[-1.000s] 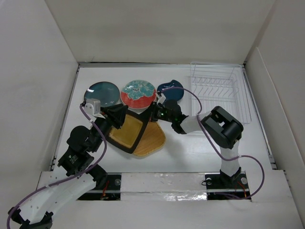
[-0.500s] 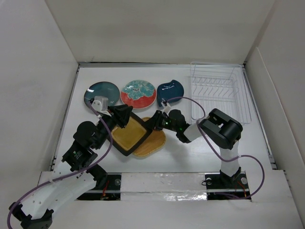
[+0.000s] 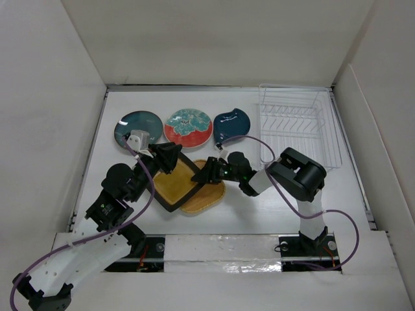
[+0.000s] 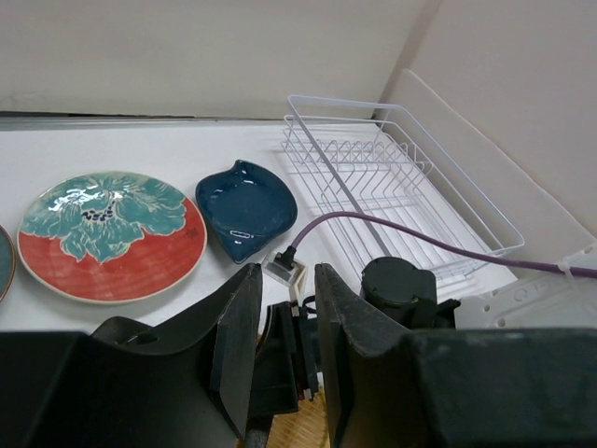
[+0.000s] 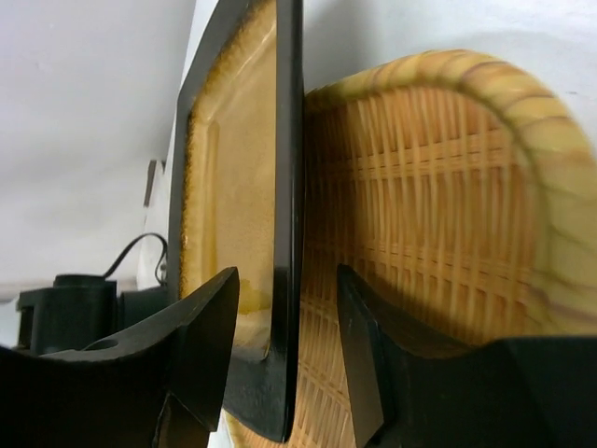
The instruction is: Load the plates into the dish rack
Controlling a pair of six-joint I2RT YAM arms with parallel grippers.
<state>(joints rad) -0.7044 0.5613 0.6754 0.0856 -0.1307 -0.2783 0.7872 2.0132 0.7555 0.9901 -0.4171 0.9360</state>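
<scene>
Your left tool (image 3: 168, 157) is empty, well above the black-rimmed plate (image 3: 175, 184), tilted over the woven plate (image 3: 209, 194); your right tool (image 3: 203, 175) stands open astride its right rim; the dish rack (image 3: 299, 123) sits far right.

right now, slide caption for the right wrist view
Right end effector straddling the black-rimmed plate, woven plate beside it

Left arm (image 3: 120, 183) jaws empty above black-rimmed plate (image 3: 174, 184), right arm (image 3: 256, 180) jaws parted, arms converging
</scene>
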